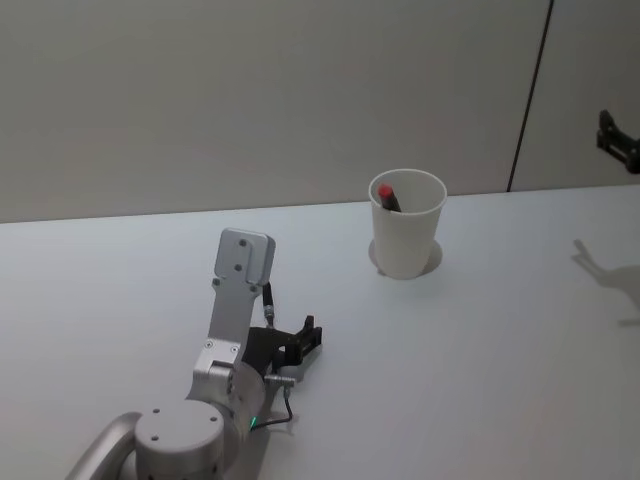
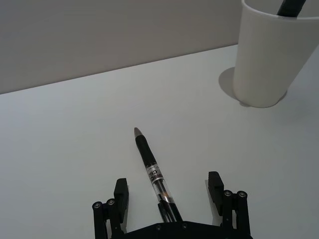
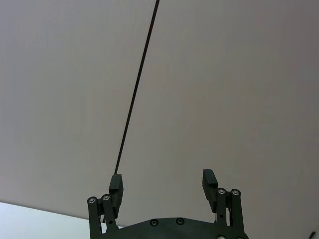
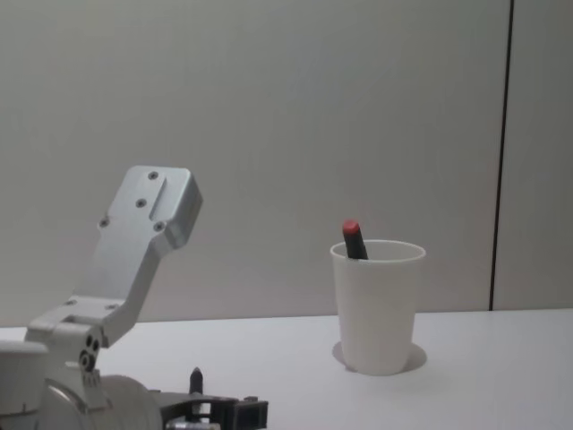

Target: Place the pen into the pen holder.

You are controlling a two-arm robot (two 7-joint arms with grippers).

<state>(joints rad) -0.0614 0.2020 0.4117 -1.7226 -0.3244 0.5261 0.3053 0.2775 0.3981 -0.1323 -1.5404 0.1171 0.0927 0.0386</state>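
Low over the white table (image 1: 480,380), the left gripper (image 2: 167,178) hangs with jaws spread wide, the black pen (image 2: 152,172) lying flat between them, its tip toward the back wall. The cup stands well apart and holds a red-capped pen (image 1: 387,196). The right gripper (image 3: 163,175), also open, is parked high at the right. The grasp appears to be the step in hand; next the jaws must close squarely on the barrel.
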